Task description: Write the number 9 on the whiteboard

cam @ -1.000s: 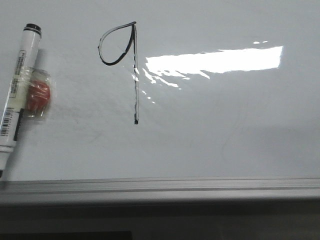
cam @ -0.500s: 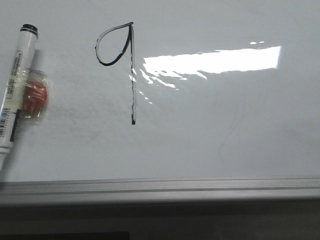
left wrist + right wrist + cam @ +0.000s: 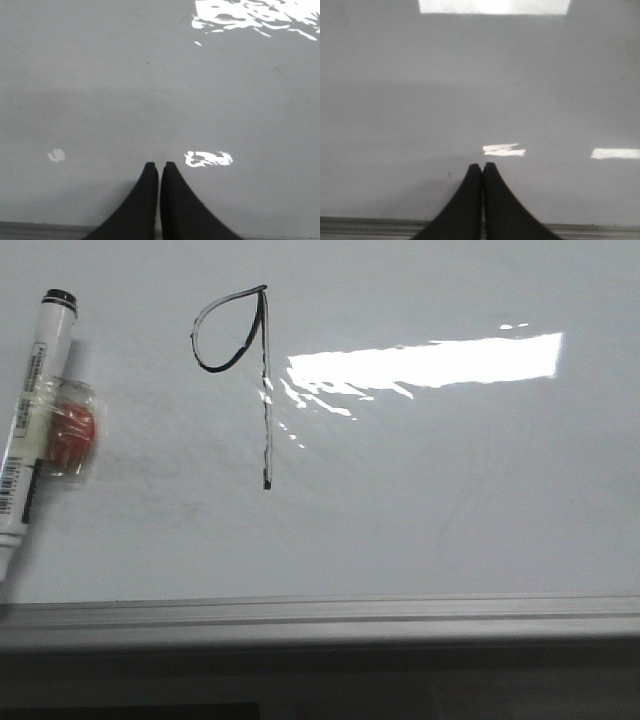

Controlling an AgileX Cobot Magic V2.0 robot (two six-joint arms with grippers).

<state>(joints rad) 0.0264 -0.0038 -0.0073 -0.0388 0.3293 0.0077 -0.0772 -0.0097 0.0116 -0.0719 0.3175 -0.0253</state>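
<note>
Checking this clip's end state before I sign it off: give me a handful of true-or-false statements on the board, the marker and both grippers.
1. A black number 9 is drawn on the whiteboard. True.
2. The marker is held in the right gripper. False: it lies on the board at the left, and that gripper is shut on nothing.
3. The marker's black cap is on. True.
4. The left gripper is wide open. False: its fingers sit almost together, holding nothing.
5. The 9's stem runs sideways along the frame. False: it runs straight down from the loop toward the frame.
</note>
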